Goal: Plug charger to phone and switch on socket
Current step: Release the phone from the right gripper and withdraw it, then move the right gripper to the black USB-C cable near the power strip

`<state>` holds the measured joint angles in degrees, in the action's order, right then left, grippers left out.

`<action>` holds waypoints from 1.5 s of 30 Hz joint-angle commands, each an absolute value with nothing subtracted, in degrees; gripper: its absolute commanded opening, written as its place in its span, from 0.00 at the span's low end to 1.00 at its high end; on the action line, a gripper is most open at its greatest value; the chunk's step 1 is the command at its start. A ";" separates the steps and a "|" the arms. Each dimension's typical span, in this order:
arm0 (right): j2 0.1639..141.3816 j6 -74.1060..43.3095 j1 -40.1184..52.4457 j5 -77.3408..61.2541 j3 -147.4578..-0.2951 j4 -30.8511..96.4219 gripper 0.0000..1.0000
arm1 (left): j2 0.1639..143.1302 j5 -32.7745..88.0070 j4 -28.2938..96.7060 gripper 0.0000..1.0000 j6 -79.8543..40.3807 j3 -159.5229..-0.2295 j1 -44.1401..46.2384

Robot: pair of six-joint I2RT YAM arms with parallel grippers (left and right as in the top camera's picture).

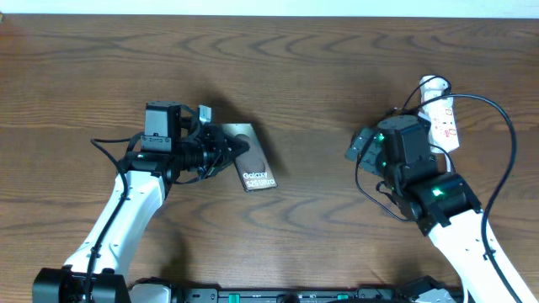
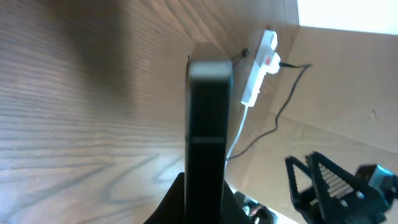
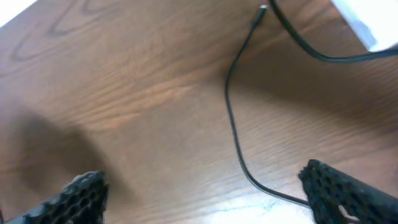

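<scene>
Left gripper [image 1: 229,153] was closed on the phone [image 1: 253,164], gripping it at its left edge. In the left wrist view the phone stood edge-on between the jaws, so it was tilted up off the table [image 1: 295,67], though the overhead view read it as nearly flat. Judgement: it was held this way to steady it and present its port for the cable. The port itself couldn't be made out.

Phone sat centre-left, with its Galaxy lettering toward the near end.

Right gripper [image 1: 362,148] was wide open and held nothing. It hovered centre-right, just left of the socket [image 1: 444,118]. In the right wrist view the charger [image 3: 231,124] ran along the wood between the spread fingers [image 3: 81,199], with its connector tip [image 3: 262,10] lying loose at the far end. Judgement: it was lined up over the cable for a pickup and had not yet grasped it.

Socket lay at far right, well apart from the phone. The charger's other end met the strip's side and looked plugged in, but the seating was too small to confirm. Switch state couldn't be told.

No containers in view, nothing to report inside any. Neither task step looked done.
</scene>
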<state>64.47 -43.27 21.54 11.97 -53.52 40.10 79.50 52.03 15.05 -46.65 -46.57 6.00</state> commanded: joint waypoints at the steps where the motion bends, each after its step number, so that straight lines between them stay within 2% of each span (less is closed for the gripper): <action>1: 65.89 -42.28 21.47 9.87 -53.89 36.84 0.91 | 79.09 56.58 14.66 0.07 -46.98 -47.09 5.74; 7: 73.19 -42.09 21.37 11.49 -56.84 33.91 0.88 | 79.07 56.53 14.63 0.07 -46.98 -47.09 5.76; 15: 95.20 -42.78 21.30 21.69 -74.74 43.51 0.83 | 79.09 56.53 14.66 0.07 -47.00 -47.09 5.80; 21: 106.17 -45.65 21.19 29.76 -80.05 44.62 0.79 | 79.09 56.53 15.11 0.07 -47.03 -47.09 5.80; 30: 114.06 -55.81 16.62 30.89 -80.03 45.87 0.75 | 79.09 56.51 15.75 0.07 -47.03 -47.09 5.80; 40: 117.10 -58.24 10.61 28.38 -80.01 43.38 0.76 | 79.09 56.12 15.99 0.07 -47.00 -47.09 5.80; 45: 120.57 -55.53 9.06 24.82 -80.01 38.28 0.68 | 79.09 56.10 15.97 0.07 -47.00 -47.09 5.80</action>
